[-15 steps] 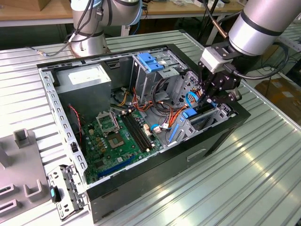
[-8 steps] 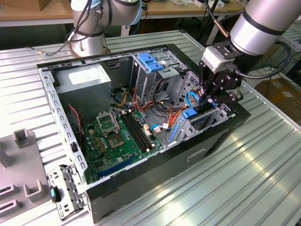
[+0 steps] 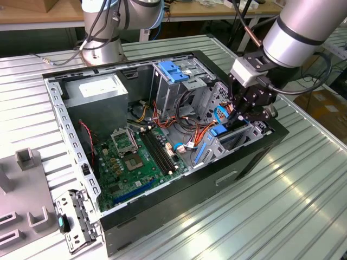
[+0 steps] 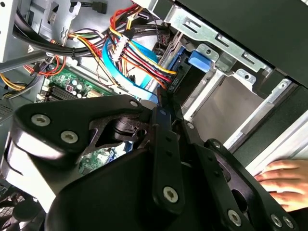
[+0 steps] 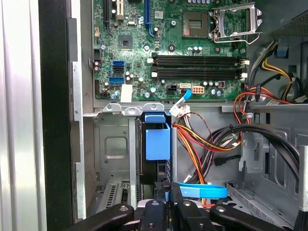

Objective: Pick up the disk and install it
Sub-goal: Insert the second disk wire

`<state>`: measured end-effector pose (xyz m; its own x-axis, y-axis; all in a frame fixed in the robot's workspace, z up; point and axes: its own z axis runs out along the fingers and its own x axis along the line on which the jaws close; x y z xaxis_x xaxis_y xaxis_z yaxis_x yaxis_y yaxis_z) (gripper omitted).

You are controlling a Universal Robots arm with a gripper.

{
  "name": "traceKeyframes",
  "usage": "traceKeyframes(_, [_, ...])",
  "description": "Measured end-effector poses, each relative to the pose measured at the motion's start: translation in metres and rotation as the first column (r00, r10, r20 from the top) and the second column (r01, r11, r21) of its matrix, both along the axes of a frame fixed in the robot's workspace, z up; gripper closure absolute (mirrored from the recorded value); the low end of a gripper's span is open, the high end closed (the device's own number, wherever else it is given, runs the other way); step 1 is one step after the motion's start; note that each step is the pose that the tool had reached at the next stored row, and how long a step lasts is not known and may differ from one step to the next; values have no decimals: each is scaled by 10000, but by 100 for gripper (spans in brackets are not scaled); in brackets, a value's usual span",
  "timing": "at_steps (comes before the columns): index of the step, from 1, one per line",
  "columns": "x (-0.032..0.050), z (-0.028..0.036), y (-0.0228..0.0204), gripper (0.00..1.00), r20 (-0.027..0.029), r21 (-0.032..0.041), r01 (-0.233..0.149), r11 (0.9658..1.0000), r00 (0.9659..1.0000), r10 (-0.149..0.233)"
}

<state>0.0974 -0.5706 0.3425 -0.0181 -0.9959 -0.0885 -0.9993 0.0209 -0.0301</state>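
Note:
The disk [image 5: 154, 166] stands on edge in the lower drive bay of the open computer case [image 3: 76, 151], dark-bodied, with a blue plastic rail and tab [image 5: 157, 137] on it. In the exterior view the disk's blue rail [image 3: 218, 131] shows at the case's right end, below my gripper [image 3: 238, 116]. My gripper [image 5: 167, 185] reaches down into that bay with its two black fingers drawn together. In the second wrist view the gripper's tip [image 4: 163, 96] rests against the disk's dark end [image 4: 177, 79], beside the blue tab [image 4: 199, 60]. A thin dark part shows between the fingers.
Bundles of coloured cables [image 5: 216, 139] and a blue flat cable [image 5: 202, 191] crowd the space beside the bay. The motherboard [image 3: 135, 162], grey power supply [image 3: 100, 89] and blue-topped drive cage [image 3: 172, 70] fill the case. A person's hand [image 4: 284, 178] rests outside the case.

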Motion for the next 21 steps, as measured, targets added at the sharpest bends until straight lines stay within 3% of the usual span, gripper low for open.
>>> traceKeyframes(11, [-3,-19,0,84,1,7,-1,10000,10000,1])
traceKeyframes(13, [-2,-22,0,76,2,13,-1,10000,10000,1])
traceKeyframes(16, [-3,-13,-1,76,1,6,-1,10000,10000,1])
traceKeyframes(21, [-1,103,0,76,1,6,-1,10000,10000,1])
